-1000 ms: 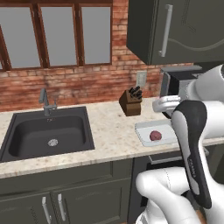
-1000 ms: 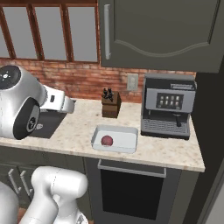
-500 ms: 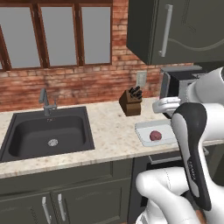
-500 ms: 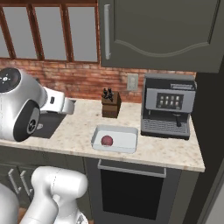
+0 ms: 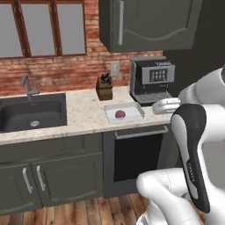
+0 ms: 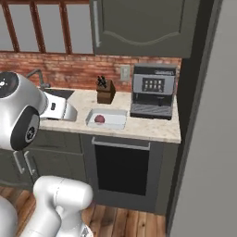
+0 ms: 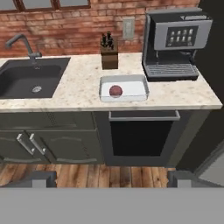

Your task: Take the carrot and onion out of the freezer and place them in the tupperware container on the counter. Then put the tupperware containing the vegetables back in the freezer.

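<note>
Backing off and turning right, the base now frames more floor and a grey coffee machine (image 7: 176, 41), while the gripper (image 7: 112, 179), fingers spread and empty, hangs well short of the beige speckled stone surface (image 7: 83, 94). Ahead of it, the small round dark red-purple onion (image 7: 115, 90) lies in the shallow pale translucent rectangular plastic tupperware container (image 7: 135, 89), a wooden knife block (image 7: 109, 54) beyond.

One onion (image 7: 115, 90), lying in one tupperware container (image 7: 135, 91) on the counter (image 7: 78, 94). One knife block (image 7: 109, 56) at the container's 12 o'clock, one coffee machine (image 7: 176, 41) at its 2 o'clock, one black sink (image 7: 30, 78) with one tap (image 7: 22, 44) at its 9 o'clock. One oven (image 7: 144, 138) at 6 o'clock, one wall socket (image 7: 128, 28), one wall cabinet (image 5: 149, 22)
</note>
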